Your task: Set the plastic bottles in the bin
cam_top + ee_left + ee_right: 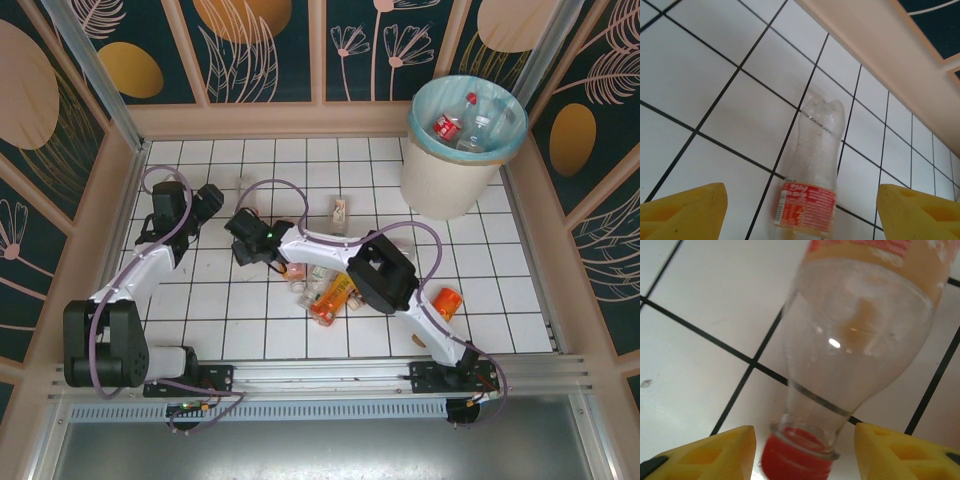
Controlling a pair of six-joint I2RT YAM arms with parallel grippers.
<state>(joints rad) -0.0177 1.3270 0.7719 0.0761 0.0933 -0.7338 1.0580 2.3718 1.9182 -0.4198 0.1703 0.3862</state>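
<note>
Your left claw (800, 192): spread wide, red-labelled bottle (812, 160) lying on the tiled surface (685, 70) between the fingers, clear of both. Your right claw (804, 432): spread, straddling a red-capped bottle (855, 330), gaps either side. Bin (435, 185): far right corner, two bottles (447, 127) inside.

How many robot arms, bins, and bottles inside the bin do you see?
Robot arms: 2 (left, right)
Bin: 1
Bottles showing in the bin: 2 (red-labelled, clear)
Total: 5
</note>
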